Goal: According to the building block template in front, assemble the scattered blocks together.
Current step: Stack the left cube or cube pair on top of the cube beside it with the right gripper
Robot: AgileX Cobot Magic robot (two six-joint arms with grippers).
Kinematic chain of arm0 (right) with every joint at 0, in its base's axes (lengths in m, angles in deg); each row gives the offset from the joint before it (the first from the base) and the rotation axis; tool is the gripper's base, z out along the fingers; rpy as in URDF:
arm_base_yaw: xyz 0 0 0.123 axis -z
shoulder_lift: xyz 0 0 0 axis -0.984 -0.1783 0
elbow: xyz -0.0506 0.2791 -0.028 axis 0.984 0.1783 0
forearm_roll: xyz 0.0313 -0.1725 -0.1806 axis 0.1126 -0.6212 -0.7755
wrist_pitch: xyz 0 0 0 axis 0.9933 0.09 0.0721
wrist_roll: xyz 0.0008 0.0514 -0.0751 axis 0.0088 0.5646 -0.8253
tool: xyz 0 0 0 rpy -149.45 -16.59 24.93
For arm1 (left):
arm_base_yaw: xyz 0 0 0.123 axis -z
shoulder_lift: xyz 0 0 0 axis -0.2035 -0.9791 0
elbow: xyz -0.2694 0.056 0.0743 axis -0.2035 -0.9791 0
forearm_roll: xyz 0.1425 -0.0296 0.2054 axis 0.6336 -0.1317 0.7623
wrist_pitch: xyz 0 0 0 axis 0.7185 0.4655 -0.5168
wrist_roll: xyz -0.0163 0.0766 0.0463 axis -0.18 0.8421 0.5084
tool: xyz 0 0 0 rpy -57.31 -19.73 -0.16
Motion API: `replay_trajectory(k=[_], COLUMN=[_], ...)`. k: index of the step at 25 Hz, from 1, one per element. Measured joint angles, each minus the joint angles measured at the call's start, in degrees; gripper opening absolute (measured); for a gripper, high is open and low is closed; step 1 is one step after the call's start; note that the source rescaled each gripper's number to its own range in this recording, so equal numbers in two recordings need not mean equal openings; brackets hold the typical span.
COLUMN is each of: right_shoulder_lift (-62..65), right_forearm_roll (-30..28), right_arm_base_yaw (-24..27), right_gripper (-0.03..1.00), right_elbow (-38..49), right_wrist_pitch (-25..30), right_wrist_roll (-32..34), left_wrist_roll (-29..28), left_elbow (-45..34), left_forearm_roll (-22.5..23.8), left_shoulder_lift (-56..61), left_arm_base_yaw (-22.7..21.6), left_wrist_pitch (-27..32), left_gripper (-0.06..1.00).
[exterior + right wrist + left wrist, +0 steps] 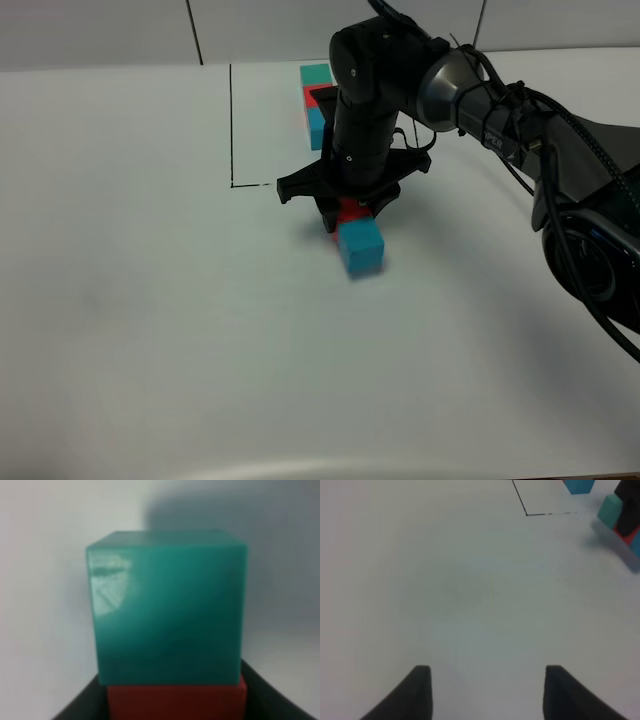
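Observation:
The building block template, a green, red, blue row inside thin black lines, lies at the table's far side, partly hidden by my right arm. The scattered blocks stand in a line just in front of it. My right gripper points down and is shut on the red block. The blue block touches its near side. The teal-green block touches its far side and is hidden in the exterior view. My left gripper is open and empty over bare table, far from the blocks.
The white table fills the view. My right arm reaches in from the right, with cables trailing along it. A black line corner lies left of the right gripper.

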Motion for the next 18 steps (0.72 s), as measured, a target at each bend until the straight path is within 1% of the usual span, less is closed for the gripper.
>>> replay_trajectory(k=[2, 5, 10, 13, 18], right_shoulder_lift=[-0.56, -1.20, -1.83, -2.28, -2.33], right_forearm_roll=[-3.06, -5.76, -6.17, -7.49, -9.61], right_arm_base_yaw=[-1.00, -2.11, -3.17, -3.50, -4.34], right_gripper=[0.03, 0.03, 0.03, 0.03, 0.03], right_elbow=[0.00, 0.00, 0.00, 0.00, 0.00], right_wrist_pitch=[0.00, 0.00, 0.00, 0.00, 0.00], right_wrist_roll=[6.20, 11.05, 15.40, 18.10, 18.38], left_wrist_roll=[0.00, 0.00, 0.00, 0.00, 0.00], left_elbow=[0.00, 0.00, 0.00, 0.00, 0.00], left_forearm_roll=[0.00, 0.00, 0.00, 0.00, 0.00], left_shoulder_lift=[0.00, 0.00, 0.00, 0.00, 0.00], left_arm_base_yaw=[0.00, 0.00, 0.00, 0.00, 0.00], left_wrist_pitch=[0.00, 0.00, 0.00, 0.00, 0.00], left_gripper=[0.10, 0.10, 0.10, 0.10, 0.10])
